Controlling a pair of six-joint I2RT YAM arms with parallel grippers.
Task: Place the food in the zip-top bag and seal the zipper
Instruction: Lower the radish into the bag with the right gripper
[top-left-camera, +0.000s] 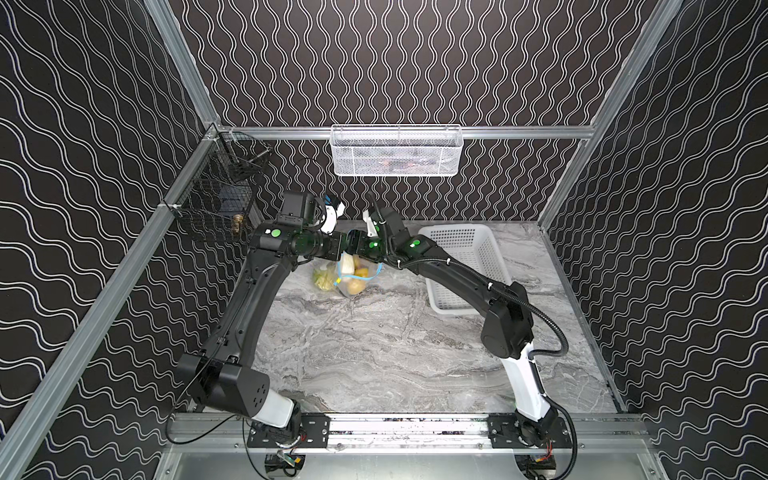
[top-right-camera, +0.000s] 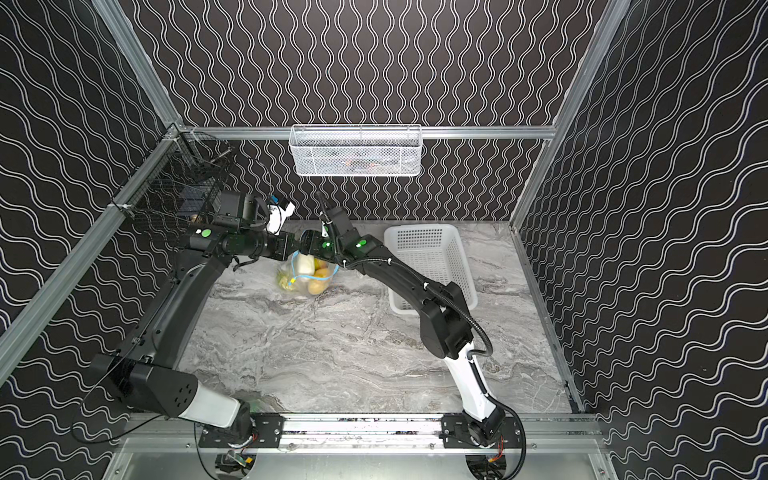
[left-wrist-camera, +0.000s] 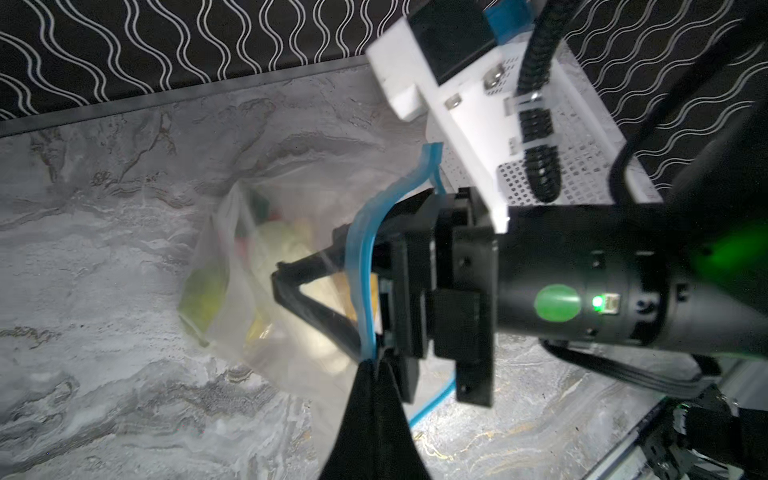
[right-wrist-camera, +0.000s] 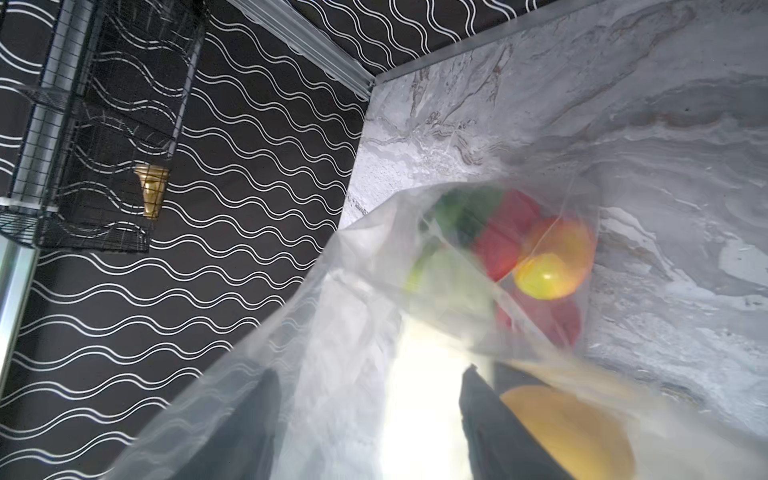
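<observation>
The food (right-wrist-camera: 548, 270) lies inside the bag (top-left-camera: 353, 278), at eleven o'clock from the middle of the table (top-left-camera: 395, 353). The left claw (left-wrist-camera: 371, 365) pinches the blue zipper (left-wrist-camera: 356, 249), while the right claw (right-wrist-camera: 370, 374) stands wide inside the gaping mouth. Filling looks done; sealing is left.
</observation>
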